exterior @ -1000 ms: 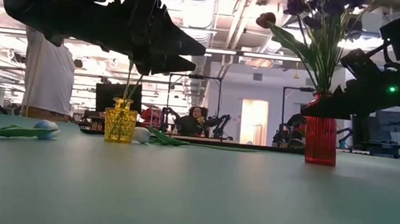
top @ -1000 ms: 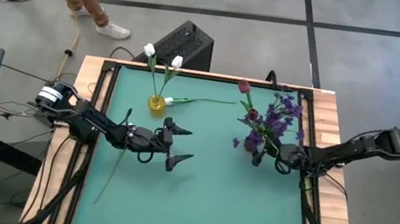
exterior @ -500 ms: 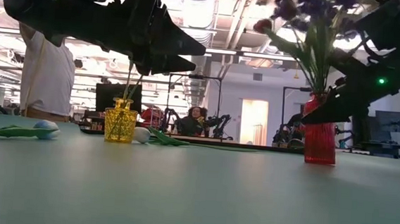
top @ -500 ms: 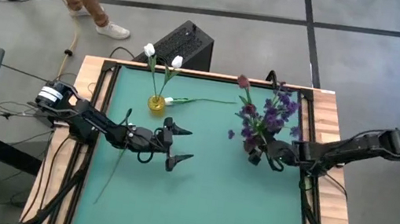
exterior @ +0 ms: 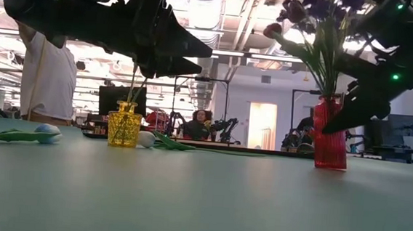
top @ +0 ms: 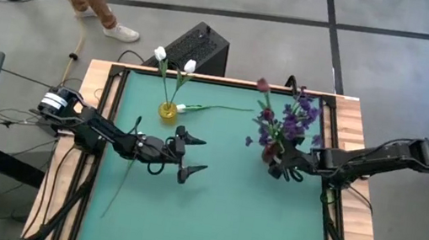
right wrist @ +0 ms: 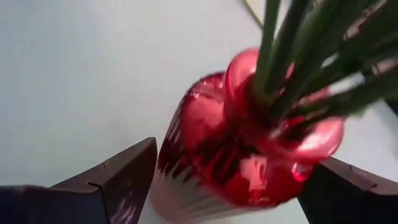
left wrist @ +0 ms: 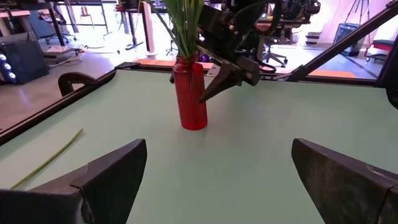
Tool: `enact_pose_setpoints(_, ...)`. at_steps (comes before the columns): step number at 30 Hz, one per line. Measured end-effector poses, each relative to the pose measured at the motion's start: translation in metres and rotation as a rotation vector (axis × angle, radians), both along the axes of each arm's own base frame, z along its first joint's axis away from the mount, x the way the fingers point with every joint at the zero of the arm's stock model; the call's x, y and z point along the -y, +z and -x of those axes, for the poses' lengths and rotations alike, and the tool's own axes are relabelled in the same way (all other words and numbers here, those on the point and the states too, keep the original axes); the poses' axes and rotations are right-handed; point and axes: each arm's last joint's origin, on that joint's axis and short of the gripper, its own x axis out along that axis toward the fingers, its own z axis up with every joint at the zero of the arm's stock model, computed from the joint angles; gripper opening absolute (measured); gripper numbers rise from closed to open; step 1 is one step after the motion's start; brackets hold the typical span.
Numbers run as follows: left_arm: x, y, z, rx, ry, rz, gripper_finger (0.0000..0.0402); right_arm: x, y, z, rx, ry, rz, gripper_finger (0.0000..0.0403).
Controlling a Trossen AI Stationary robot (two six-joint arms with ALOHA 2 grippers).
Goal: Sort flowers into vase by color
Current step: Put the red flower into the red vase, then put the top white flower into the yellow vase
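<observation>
1. Now the right gripper (top: 282, 166) is hovering with fingers spread around the red vase (exterior: 328, 136), gripping nothing.
2. That vase is already holding the purple spray (top: 293, 119) and a dark red tulip (top: 262, 85).
3. Leftward, the left gripper (top: 195, 155) is waiting, jaws apart and empty.
4. Farther off, the yellow vase (top: 167, 111) is holding two white tulips (top: 160, 53); a third white tulip (top: 183, 108) and a loose stem (top: 123, 170) are lying on the mat, seemingly unsorted.

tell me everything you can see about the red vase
The red vase is ribbed, glossy, translucent like glass, with a wavy flared lip. It stands upright on the green table, on the right side. Green stems fill its neck, carrying purple blooms and a dark red tulip. The right gripper is beside it, fingers open on either side.
</observation>
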Motion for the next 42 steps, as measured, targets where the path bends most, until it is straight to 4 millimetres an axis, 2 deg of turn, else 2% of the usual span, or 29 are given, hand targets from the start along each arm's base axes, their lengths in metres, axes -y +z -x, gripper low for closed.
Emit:
enact_pose_setpoints(9,0.000,0.000,0.000,-0.001,0.000,0.000,0.0389,-0.002,-0.002,0.001,-0.014,0.042,-0.083,0.0370)
enact_pose_setpoints(16,0.000,0.000,0.000,-0.001,0.000,0.000,0.0389,-0.002,-0.010,0.010,-0.100,-0.022,-0.137,0.0370)
enact_pose_setpoints(20,0.000,0.000,0.000,-0.001,0.000,0.000,0.0389,-0.003,-0.009,0.009,-0.100,0.005,-0.183,0.0370)
enact_pose_setpoints(33,0.000,0.000,0.000,-0.002,0.000,0.001,0.0389,-0.006,0.029,0.012,-0.252,-0.067,-0.342,0.0370)
enact_pose_setpoints(42,0.000,-0.005,0.001,-0.046,0.001,0.019,0.0389,-0.013,0.049,0.015,-0.308,-0.124,-0.634,0.0370)
